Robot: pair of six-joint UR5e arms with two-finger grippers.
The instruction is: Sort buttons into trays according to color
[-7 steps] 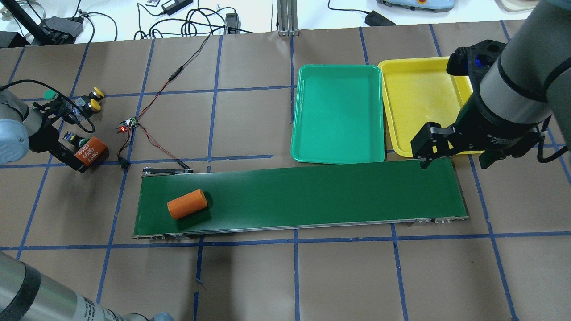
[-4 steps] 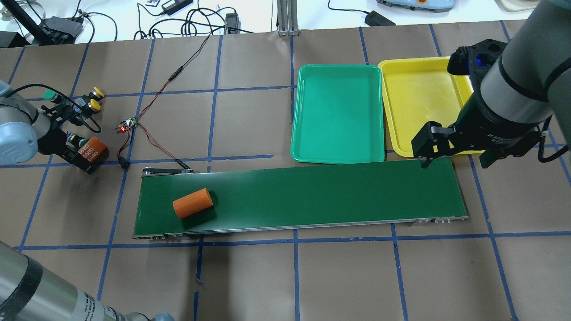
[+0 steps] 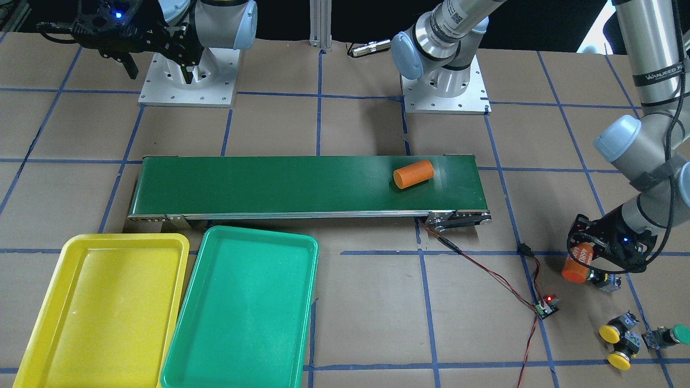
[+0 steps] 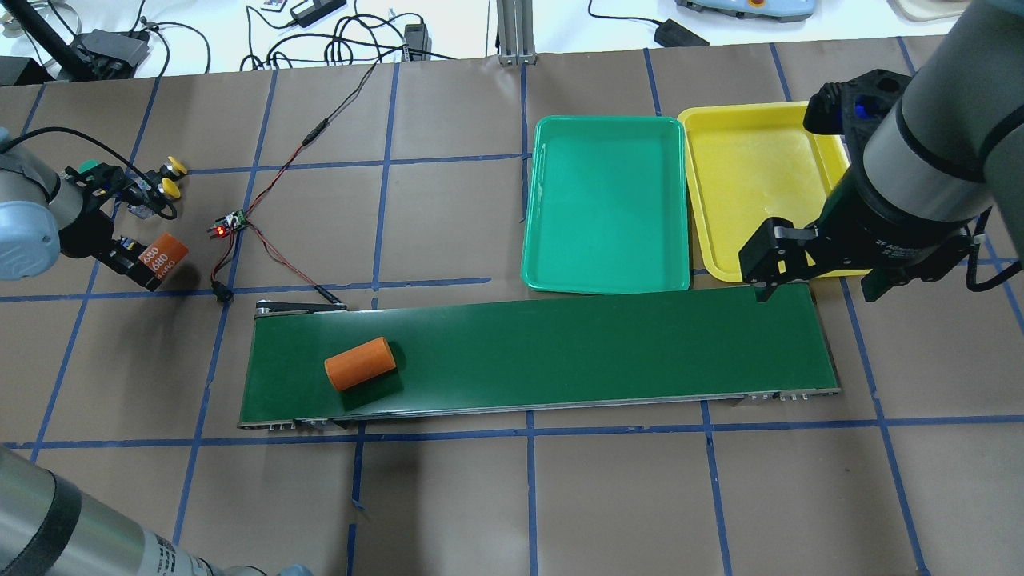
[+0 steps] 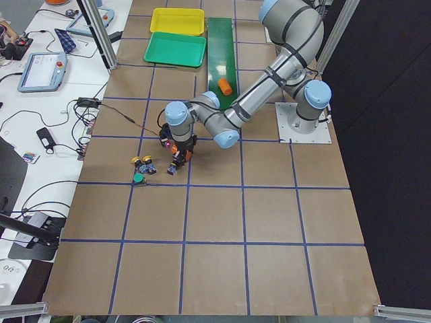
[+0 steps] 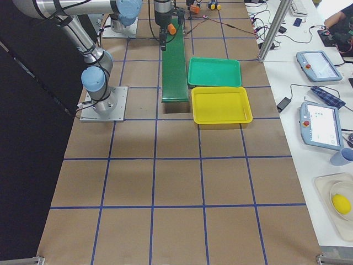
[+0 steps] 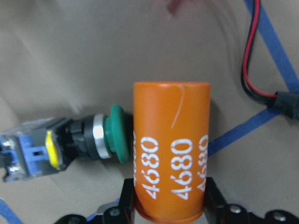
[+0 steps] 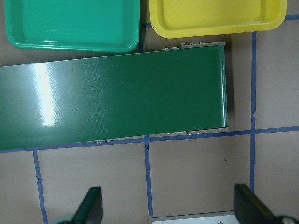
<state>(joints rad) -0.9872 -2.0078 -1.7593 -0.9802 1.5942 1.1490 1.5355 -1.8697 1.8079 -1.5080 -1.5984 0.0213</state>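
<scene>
My left gripper (image 4: 150,262) is shut on an orange cylinder marked 4680 (image 7: 170,149), at the table's left end. A green-capped button (image 7: 114,133) lies on its side right beside the cylinder. Two yellow-capped buttons (image 4: 170,188) and another green-capped button (image 3: 680,334) sit just beyond it. The green tray (image 4: 606,204) and the yellow tray (image 4: 752,184) lie side by side behind the belt's right end, both bare. My right gripper (image 4: 812,284) is open and holds nothing, above the belt's right end.
A long dark-green conveyor belt (image 4: 560,352) runs across the middle, with a second orange cylinder (image 4: 360,364) lying near its left end. A small circuit board with a red light (image 4: 232,224) and red-black wires lies between the buttons and the belt.
My left gripper has closed on the 4680 cylinder. The cylinder on the belt has travelled a little to the right. The right arm has not moved.
</scene>
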